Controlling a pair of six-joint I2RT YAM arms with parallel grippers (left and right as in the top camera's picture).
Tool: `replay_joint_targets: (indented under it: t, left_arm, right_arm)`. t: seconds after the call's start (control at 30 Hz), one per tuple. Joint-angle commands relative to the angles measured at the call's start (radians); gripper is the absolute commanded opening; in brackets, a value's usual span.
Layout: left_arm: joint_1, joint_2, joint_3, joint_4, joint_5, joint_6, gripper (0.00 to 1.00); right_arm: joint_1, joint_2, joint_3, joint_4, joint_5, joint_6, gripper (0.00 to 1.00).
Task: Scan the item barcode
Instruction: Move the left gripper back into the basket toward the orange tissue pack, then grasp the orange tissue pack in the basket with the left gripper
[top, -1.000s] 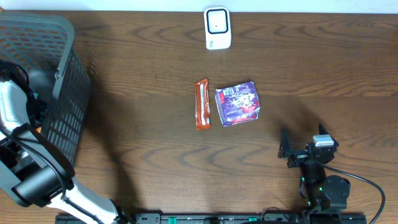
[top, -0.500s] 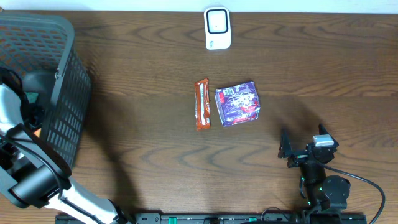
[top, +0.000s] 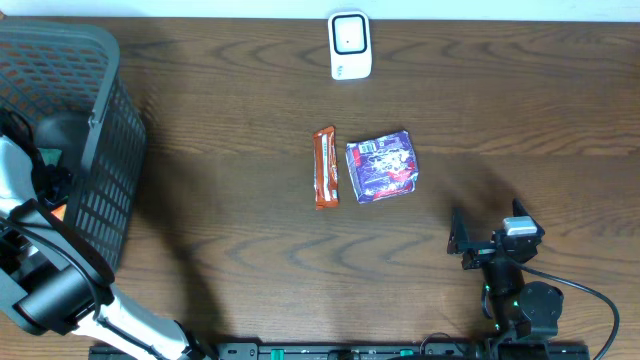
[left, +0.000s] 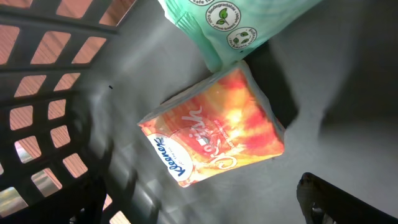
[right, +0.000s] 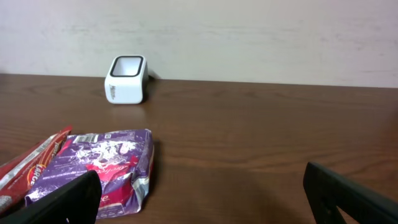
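Hung the left hand (left: 199, 186) inside the basket (left: 37, 81), fingers spread out to the edges of its wrist view and gripping nothing. Found directly beneath it an orange Kleenex tissue pack (left: 214, 127), flat and skewed on the basket floor, its far corner touching or slipped under a pale green packet (left: 236, 25). Judged the tissue pack light, soft and squashy under a glossy, slippery wrap. Reckoned it best pinched across the narrow width near the middle, firmly enough not to slide yet without crumpling the film, with no barcode visible on the upward face. Noted little room there: lattice wall close on one side of the hand, green packet crowding the far end. Favoured, therefore, a straight lift as the cleanest way out. Held the right hand (top: 480, 245) low over the counter (top: 220, 150), likewise wide open and empty. Saw ahead of it, near but apart, a purple packet (top: 382, 168) and just beside that an orange snack bar (top: 326, 168), both flat and probably light and crinkly. Spotted farther ahead, well apart, the white scanner (top: 350, 45) standing by the counter's far edge, with bare wood all around for bringing an item to its window.
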Motion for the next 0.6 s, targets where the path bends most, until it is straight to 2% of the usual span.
replay_joint_targets:
  t: [0.0,0.57]
  left_arm:
    - [0.002,0.013,-0.008,-0.003,0.049,0.062,0.99]
    - [0.002,0.018,-0.031,0.027,0.081,0.195,0.97]
  right_arm:
    - [-0.012,-0.001,-0.002,-0.003,0.005,-0.011,0.99]
    - [-0.012,-0.001,-0.002,-0.003,0.005,-0.011,0.99]
